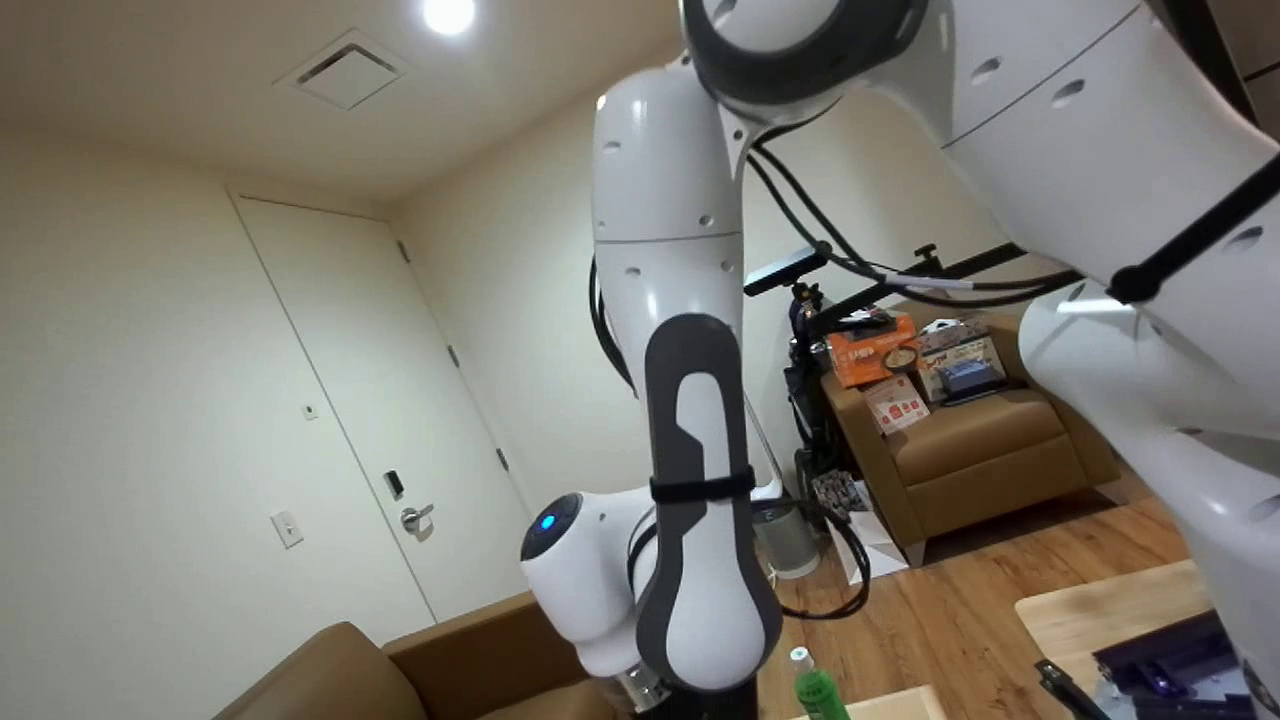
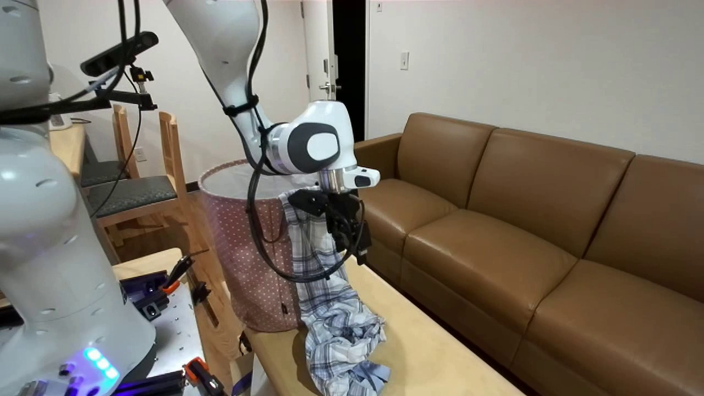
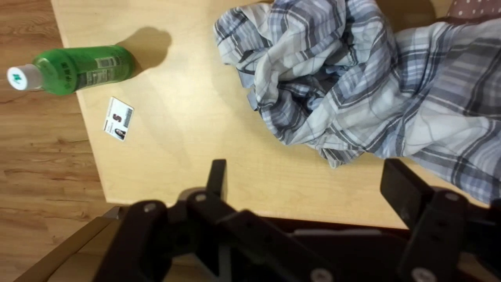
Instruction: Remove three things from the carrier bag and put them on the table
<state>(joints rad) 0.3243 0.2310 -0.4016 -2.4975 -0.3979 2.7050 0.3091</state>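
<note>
The carrier bag [image 2: 247,264] is a tall round dusty-pink fabric one with white dots and a pale lining. It stands at the table's end; what lies inside is hidden. A plaid grey-and-white shirt [image 2: 324,275] hangs from its rim down to the table [image 3: 172,156], where the lower part lies crumpled. In the wrist view a green bottle [image 3: 90,66] with a white cap stands near the table edge, and a small white card [image 3: 118,118] lies close by. My gripper [image 3: 305,166] is above the table beside the shirt, jaws wide apart with nothing between them.
A brown sofa [image 2: 495,236] runs along the table's long side. The arm's cable [image 2: 258,242] loops in front of the bag and shirt. Tools and clamps lie on the robot's base stand [image 2: 176,319]. Chairs [image 2: 137,187] stand behind the bag.
</note>
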